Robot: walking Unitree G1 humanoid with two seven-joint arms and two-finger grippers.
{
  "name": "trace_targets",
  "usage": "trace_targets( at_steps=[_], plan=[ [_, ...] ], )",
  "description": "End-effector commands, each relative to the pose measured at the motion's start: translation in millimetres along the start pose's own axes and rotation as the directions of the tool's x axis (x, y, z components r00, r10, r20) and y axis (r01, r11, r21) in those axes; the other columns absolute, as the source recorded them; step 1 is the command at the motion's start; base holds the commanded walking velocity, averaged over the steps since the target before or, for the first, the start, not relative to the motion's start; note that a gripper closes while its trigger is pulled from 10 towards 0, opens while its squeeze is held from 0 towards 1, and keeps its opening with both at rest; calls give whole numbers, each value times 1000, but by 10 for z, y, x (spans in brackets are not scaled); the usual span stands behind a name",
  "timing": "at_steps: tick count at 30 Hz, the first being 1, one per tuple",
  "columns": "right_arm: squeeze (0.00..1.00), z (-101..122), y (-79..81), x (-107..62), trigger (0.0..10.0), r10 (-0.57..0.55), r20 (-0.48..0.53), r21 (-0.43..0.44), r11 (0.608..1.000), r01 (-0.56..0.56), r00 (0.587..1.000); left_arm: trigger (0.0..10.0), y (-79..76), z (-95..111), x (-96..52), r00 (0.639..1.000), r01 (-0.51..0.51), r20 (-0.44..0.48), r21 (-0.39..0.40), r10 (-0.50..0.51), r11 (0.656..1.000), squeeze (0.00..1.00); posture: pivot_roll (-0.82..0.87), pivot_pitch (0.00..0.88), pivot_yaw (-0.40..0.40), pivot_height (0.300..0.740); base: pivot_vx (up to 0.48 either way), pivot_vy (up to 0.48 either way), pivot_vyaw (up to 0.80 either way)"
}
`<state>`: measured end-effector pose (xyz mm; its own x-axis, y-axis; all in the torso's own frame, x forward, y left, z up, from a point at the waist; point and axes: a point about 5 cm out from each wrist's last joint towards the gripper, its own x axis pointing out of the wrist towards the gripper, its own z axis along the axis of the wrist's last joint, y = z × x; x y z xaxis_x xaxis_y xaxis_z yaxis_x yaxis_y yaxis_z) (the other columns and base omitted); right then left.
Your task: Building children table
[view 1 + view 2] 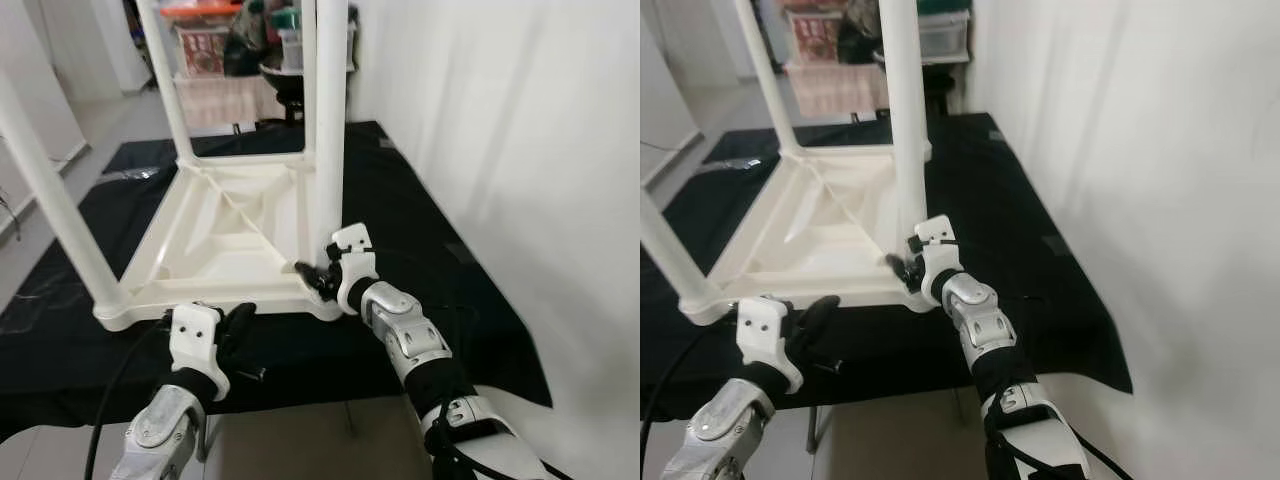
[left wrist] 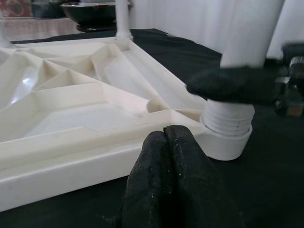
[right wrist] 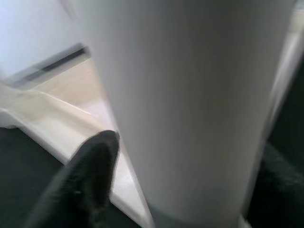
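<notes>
- Left gripper (image 1: 237,325): nearest the camera, low in front of the tabletop's near edge; its two black fingers (image 2: 166,161) are pressed together with nothing between them, tips pointing at that edge and just short of it.
- Right gripper (image 1: 322,275): at the near right corner of the tabletop, its fingers set on either side of the base of the leg; the wrist view shows a gap between one finger (image 3: 92,161) and the white tube, so it appears open around the leg.
- Leg (image 1: 331,120): a white tube standing upright, long axis vertical, rising directly above the right gripper; its threaded end (image 2: 228,121) sits in the corner socket, with the threads exposed above the collar.
- Tabletop (image 1: 225,235): white, lying upside down with ribbed underside up, on a black cloth (image 1: 420,230).
- Other legs (image 1: 55,200): upright at the left and far corners.
- Judgement: the right arm is the nearer one to this joint; any turning would run about the vertical axis of the leg.
</notes>
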<state>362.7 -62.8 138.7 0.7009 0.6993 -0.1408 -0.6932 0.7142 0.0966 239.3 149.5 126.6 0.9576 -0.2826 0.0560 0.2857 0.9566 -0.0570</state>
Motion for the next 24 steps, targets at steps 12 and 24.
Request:
trace_targets(
  at_steps=[12, 24],
  plan=[
    [0, 502, -21, -4, 10000, 484, -38, -166, 859, -484, 874, 10000, 7, -32, 18, 1000, -8, -11, 0, 8, 1000, 0, 7, 0, 3, 740, 0, 0, 0],
    [0, 483, -129, -40, 0, 471, -60, -84, 876, -474, 880, 10000, -13, -20, 21, 1000, -12, -5, 0, 12, 1000, 0, 1, 0, 3, 740, 0, 0, 0]
  ],
)
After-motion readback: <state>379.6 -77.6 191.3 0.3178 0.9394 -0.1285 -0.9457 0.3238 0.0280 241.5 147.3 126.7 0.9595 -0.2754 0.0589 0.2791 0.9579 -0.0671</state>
